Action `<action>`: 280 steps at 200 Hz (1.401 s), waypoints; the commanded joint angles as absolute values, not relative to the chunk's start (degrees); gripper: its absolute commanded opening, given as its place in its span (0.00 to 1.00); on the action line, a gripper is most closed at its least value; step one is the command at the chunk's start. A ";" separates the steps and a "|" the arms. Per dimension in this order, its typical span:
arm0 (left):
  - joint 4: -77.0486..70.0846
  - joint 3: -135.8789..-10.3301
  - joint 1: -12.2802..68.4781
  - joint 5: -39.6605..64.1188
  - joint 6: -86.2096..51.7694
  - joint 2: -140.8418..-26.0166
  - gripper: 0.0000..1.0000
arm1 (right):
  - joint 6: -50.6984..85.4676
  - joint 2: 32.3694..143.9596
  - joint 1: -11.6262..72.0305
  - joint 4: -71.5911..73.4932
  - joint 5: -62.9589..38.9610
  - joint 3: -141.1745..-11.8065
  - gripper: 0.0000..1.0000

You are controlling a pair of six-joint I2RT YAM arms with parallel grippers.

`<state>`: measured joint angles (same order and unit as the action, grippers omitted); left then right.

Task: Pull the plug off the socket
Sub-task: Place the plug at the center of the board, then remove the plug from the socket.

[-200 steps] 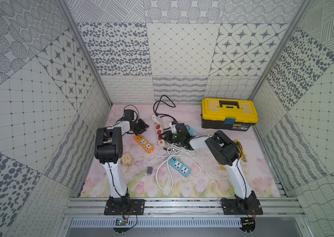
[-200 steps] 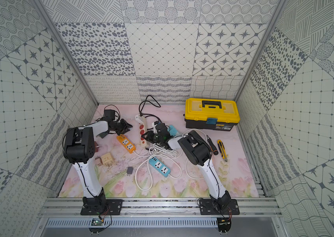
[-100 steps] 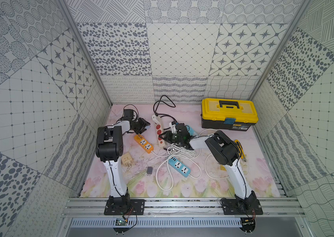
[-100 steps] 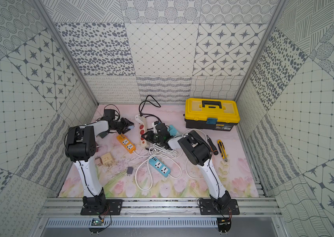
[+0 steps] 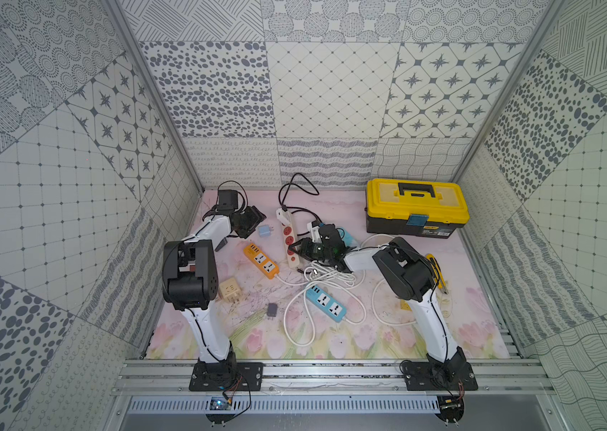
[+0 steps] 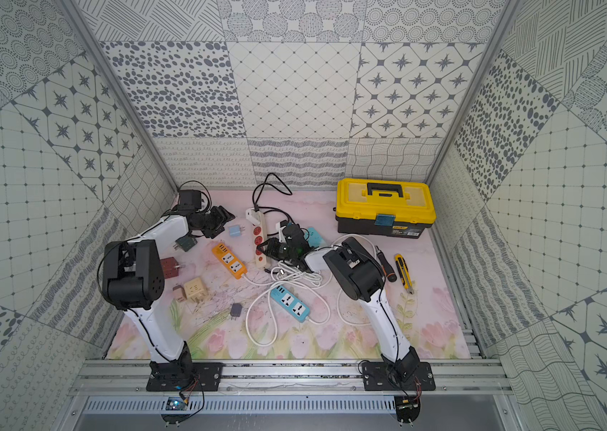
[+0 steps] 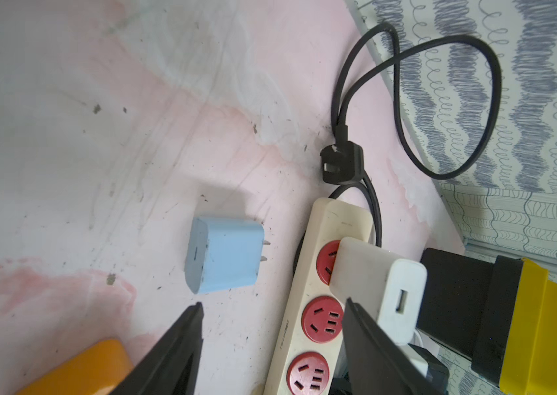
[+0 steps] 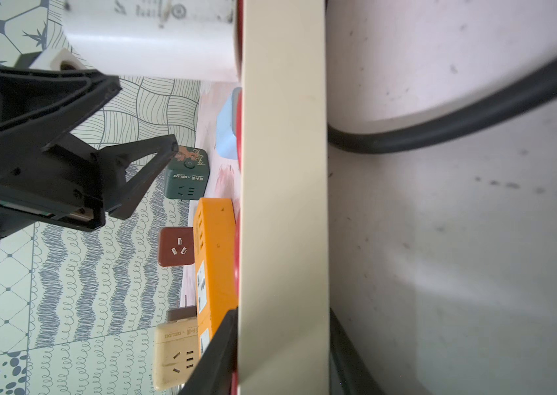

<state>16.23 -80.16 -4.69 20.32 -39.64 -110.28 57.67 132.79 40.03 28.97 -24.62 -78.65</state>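
Pink floral matting (image 5: 462, 328) floors a tiled booth, and the work sits at its far end.

The left gripper (image 7: 273, 306) hovers with its jaws spread and nothing between them. Just ahead of its tips the light-blue plug (image 7: 224, 256) lies flat on the mat. Its two prongs are bare and point toward the cream power strip (image 7: 325, 219), close to it but not touching. In both top views the plug shows as a small blue block (image 5: 265, 230) between that gripper and the strip.

The right gripper (image 8: 283, 313) is clamped across the strip, one finger on each long side, pinning it down.

Judged from this, one pull looks done: the blue plug is out, let go and resting free. What seems left is for the left gripper to go on to the white charger (image 7: 366, 270) and close there, while the right keeps holding the strip. That charger is seated in the strip's end socket; it is not yet pulled.

Room is tight. One of the left fingers (image 7: 366, 335) stands just beside the white charger, and an orange power strip (image 7: 82, 369) lies near the other. The side wall (image 5: 175, 201) and back wall (image 5: 324, 160) close in behind the left arm. A black plug (image 7: 342, 164) and its looped cord lie against the back wall. Bare mat opens beyond the blue plug. Near the right arm, white cords (image 5: 326, 278) lie tangled, and the yellow toolbox (image 5: 417, 205) stands well apart.
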 commanded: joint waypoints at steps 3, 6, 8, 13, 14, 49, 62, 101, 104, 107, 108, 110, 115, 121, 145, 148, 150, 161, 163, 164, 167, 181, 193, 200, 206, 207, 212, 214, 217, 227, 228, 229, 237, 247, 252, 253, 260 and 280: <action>21.15 -82.46 -1.99 16.43 -33.18 -108.15 0.70 | 57.22 133.73 40.54 20.87 -24.82 -77.77 0.00; 21.62 -82.89 -1.63 16.30 -32.70 -108.17 0.70 | 57.22 133.76 40.63 20.91 -24.86 -77.89 0.00; 21.93 -83.26 -1.35 16.14 -32.37 -108.21 0.70 | 57.22 133.81 40.63 20.87 -24.87 -77.92 0.00; 22.88 -84.29 -0.68 15.81 -31.64 -108.44 0.70 | 57.13 133.79 40.73 20.92 -24.87 -77.96 0.00; 23.08 -84.47 -0.56 15.77 -31.51 -108.49 0.70 | 57.13 133.78 40.76 20.92 -24.87 -77.96 0.00; 29.50 -90.74 3.06 12.18 -27.71 -110.47 0.68 | 56.96 133.68 40.96 20.74 -24.79 -78.31 0.00; 30.59 -92.15 3.72 10.57 -27.03 -110.99 0.67 | 56.79 133.59 41.12 20.49 -24.71 -78.31 0.00; 32.02 -95.37 4.01 13.36 -26.98 -114.43 0.60 | 55.65 133.51 41.50 20.75 -25.05 -78.35 0.00; 31.93 -95.56 4.01 13.88 -27.18 -114.70 0.59 | 55.49 133.51 41.49 20.77 -25.05 -78.39 0.00; 31.86 -95.76 4.07 14.46 -27.25 -114.97 0.58 | 55.44 133.51 41.55 20.79 -25.05 -78.45 0.00; 31.88 -95.78 4.10 14.57 -27.34 -115.05 0.58 | 55.41 133.51 41.56 20.77 -25.05 -78.47 0.00; 31.77 -95.91 4.10 14.87 -27.44 -115.23 0.57 | 55.34 133.48 41.57 20.68 -25.09 -78.48 0.00; 31.64 -96.12 4.11 15.38 -27.71 -115.66 0.56 | 55.16 133.60 41.66 20.50 -25.18 -78.66 0.00; 31.47 -96.40 4.14 15.98 -27.97 -116.11 0.55 | 55.05 133.72 41.74 20.18 -25.29 -78.94 0.00; 29.93 -96.68 4.36 17.91 -29.62 -118.00 0.53 | 54.93 134.19 41.96 19.95 -25.66 -79.45 0.00; 29.54 -96.61 4.39 18.50 -29.88 -118.30 0.53 | 54.91 134.20 41.93 19.92 -25.66 -79.45 0.00; 29.36 -96.62 4.37 18.82 -30.06 -118.45 0.53 | 54.93 134.25 41.97 19.94 -25.73 -79.45 0.00; 29.39 -97.19 4.43 19.82 -30.98 -119.81 0.53 | 54.95 134.30 41.98 19.93 -25.68 -79.40 0.00; 29.72 -97.44 4.38 19.85 -31.06 -120.04 0.53 | 55.00 134.30 41.94 19.95 -25.67 -79.37 0.00; 29.93 -97.55 4.39 19.86 -31.13 -120.23 0.53 | 55.01 134.34 41.93 19.95 -25.62 -79.37 0.00; 30.42 -97.96 4.39 19.87 -31.31 -120.60 0.53 | 55.04 134.37 42.00 19.95 -25.58 -79.30 0.00; 32.04 -99.52 4.34 19.95 -31.74 -122.36 0.53 | 55.11 134.32 42.00 19.85 -25.49 -79.28 0.00; 31.80 -99.50 4.31 20.45 -32.29 -122.96 0.50 | 55.19 134.30 41.93 19.78 -25.49 -79.19 0.00; 31.37 -99.21 4.32 20.56 -32.52 -122.89 0.47 | 55.20 134.27 41.96 19.71 -25.26 -79.06 0.00; 30.90 -98.70 4.32 20.41 -32.68 -122.57 0.45 | 55.19 134.15 41.93 19.58 -24.99 -78.89 0.00; 30.74 -98.61 4.36 20.40 -32.69 -122.46 0.44 | 55.19 134.13 41.93 19.59 -24.93 -78.86 0.00; 30.45 -98.25 4.38 20.26 -32.78 -122.14 0.43 | 55.20 134.11 41.93 19.60 -24.81 -78.76 0.00; 30.42 -98.15 4.39 20.12 -32.76 -122.09 0.43 | 55.24 134.10 41.92 19.60 -24.75 -78.75 0.00; 30.41 -98.05 4.36 19.87 -32.73 -121.94 0.42 | 55.28 134.16 41.97 19.60 -24.70 -78.67 0.00; 30.49 -98.00 4.32 19.41 -32.66 -121.56 0.40 | 55.46 134.12 41.92 19.52 -24.48 -78.57 0.00; 30.49 -98.00 4.31 19.33 -32.68 -121.51 0.39 | 55.51 134.12 41.92 19.51 -24.46 -78.57 0.00; 30.50 -98.00 4.31 19.29 -32.69 -121.49 0.39 | 55.53 134.12 41.97 19.51 -24.45 -78.57 0.00; 30.65 -98.13 4.31 19.10 -32.60 -121.30 0.35 | 55.80 134.21 41.92 19.49 -24.26 -78.51 0.00; 30.76 -98.26 4.38 18.92 -32.56 -121.16 0.30 | 56.13 134.32 41.92 19.51 -23.87 -78.44 0.00; 30.76 -98.35 4.33 18.82 -32.68 -121.05 0.27 | 56.44 134.30 41.92 19.51 -23.59 -78.32 0.00; 30.76 -98.35 4.32 18.81 -32.69 -121.04 0.26 | 56.52 134.30 41.92 19.47 -23.53 -78.32 0.00; 30.89 -98.44 4.33 18.66 -32.69 -120.93 0.19 | 57.05 134.32 41.90 19.22 -23.03 -78.14 0.00; 30.92 -98.69 4.36 18.47 -32.43 -120.59 0.00 | 57.74 134.23 41.85 18.07 -21.70 -77.97 0.00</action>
